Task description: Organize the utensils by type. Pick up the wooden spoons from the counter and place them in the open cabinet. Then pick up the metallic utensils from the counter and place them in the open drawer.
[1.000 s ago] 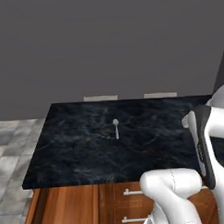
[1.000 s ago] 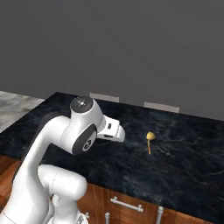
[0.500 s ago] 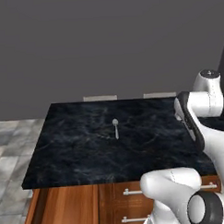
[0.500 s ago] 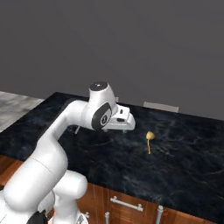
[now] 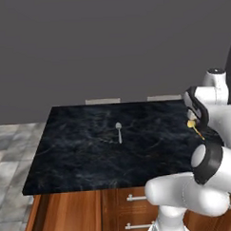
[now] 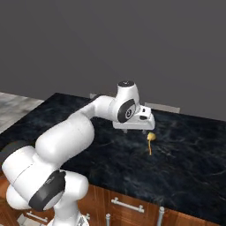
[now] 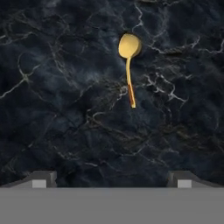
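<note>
One wooden spoon point(image 7: 129, 70) lies flat on the black marble counter point(image 7: 57, 109), bowl away from the hand. In the right base view my gripper point(image 6: 134, 130) hangs open well above the counter point(image 6: 190, 163), a little left of this spoon point(image 6: 150, 141). Its two fingertips point(image 7: 41, 178) stand wide apart with nothing between them. From the left base view the arm hides little of the wooden spoon point(image 5: 194, 127). A small metal spoon point(image 5: 118, 130) rests mid-counter point(image 5: 81, 157), well to the left. The open drawer point(image 5: 64, 217) sticks out below the counter's front left. The open cabinet is out of view.
Closed drawer fronts with silver bar handles point(image 5: 135, 198) run under the counter's front edge point(image 6: 128, 204). A grey wall stands behind the counter. Grey tiled floor point(image 5: 12, 150) lies off its left end.
The arm has swung right across the counter and brought its hand near the wooden spoon. The jaws stayed open. Both spoons lie where they were.
</note>
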